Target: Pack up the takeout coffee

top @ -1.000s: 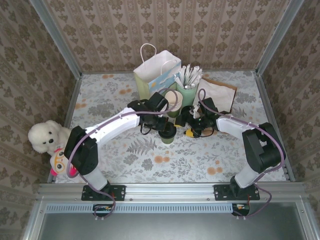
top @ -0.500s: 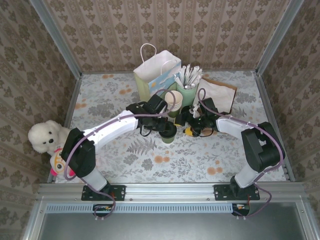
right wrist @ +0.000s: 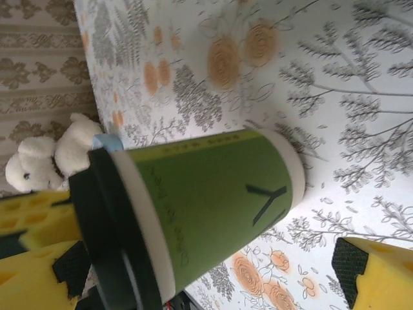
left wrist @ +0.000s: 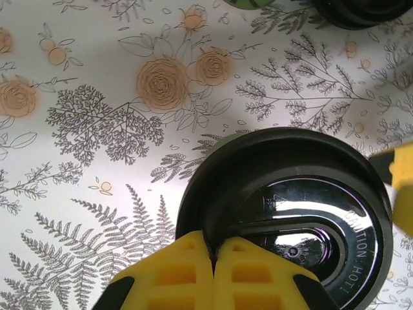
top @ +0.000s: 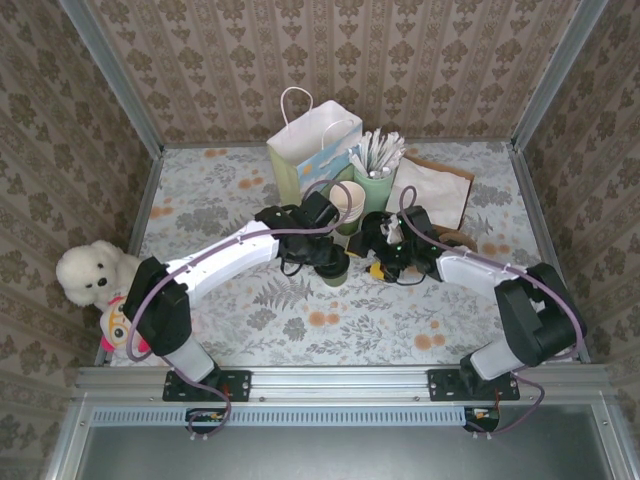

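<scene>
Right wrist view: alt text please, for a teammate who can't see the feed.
A dark-green takeout coffee cup with a black lid stands on a floral tablecloth, appearing sideways in frame, between the yellow fingers of the open right end effector. A white plush toy sits beyond, by the patterned wall.

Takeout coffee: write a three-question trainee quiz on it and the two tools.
1. True or false: the left tool is shut, its tips at the top rim of the takeout coffee.
2. Pick one. The right tool is: A) shut on the cup; B) open, holding nothing; C) shut on nothing.
3. Fill the gap: the coffee stands ______ on the table.
Key: 1 true; 2 B; 3 upright.
</scene>
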### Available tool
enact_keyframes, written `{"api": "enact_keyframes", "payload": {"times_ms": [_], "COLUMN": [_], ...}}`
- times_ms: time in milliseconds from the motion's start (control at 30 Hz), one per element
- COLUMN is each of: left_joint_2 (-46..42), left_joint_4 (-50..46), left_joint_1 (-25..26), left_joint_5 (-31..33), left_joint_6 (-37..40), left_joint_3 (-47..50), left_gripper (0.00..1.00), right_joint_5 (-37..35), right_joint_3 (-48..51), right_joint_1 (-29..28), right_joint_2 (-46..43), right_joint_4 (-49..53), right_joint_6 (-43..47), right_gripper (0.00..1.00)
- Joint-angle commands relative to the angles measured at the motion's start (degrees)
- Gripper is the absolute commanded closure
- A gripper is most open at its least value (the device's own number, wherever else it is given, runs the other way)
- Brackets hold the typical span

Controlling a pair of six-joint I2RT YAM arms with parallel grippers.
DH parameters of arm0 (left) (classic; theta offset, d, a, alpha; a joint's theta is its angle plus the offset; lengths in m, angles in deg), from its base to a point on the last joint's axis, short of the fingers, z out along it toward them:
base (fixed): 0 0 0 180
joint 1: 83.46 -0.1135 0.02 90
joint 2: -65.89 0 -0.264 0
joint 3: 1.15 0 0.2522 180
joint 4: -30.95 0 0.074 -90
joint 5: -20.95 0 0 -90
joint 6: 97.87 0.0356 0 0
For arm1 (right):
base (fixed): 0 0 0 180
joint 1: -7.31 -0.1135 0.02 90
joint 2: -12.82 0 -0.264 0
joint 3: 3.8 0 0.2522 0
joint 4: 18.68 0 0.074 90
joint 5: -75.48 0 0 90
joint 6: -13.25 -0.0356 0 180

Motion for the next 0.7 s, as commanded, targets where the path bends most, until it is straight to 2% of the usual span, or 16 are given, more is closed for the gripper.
{"api": "enact_keyframes", "payload": {"times_ms": [0, 167, 267, 400, 567, 667], "left_joint_2": [1.38, 2.6, 3.69, 5.48, 7.48, 8.23], "left_joint_4": [-7.59, -10.0, -10.51, -10.94, -15.12, -15.27], "left_joint_1": [0.74, 0.68, 0.75, 0.8, 1.71, 1.65], "left_joint_5": [1.5, 2.95, 2.8, 3.18, 7.25, 6.93], "left_joint_6": [-5.2, -7.8, -8.28, -8.56, -11.12, -12.04], "left_joint_3": [1.7, -1.7, -3.5, -5.83, -8.73, -8.44], "left_gripper": [1.0, 1.0, 1.0, 1.0, 1.0, 1.0], "right_joint_5": [-4.74, -5.7, -3.76, -3.08, -5.35, -6.03], "right_joint_3": [4.54, 8.94, 9.12, 10.31, 11.86, 13.71], "right_joint_1": [-2.08, -4.01, -4.87, -6.05, -7.17, -7.63], "right_joint_2": [-3.02, -5.36, -3.84, -0.38, 1.49, 1.79], "right_joint_4": [-9.79, -16.91, -18.34, -25.69, -30.98, -35.19], "right_joint_6": [-3.83, -1.45, 2.54, 2.82, 3.46, 4.21], "right_gripper": [0.0, 0.0, 0.0, 0.0, 0.0, 0.01]}}
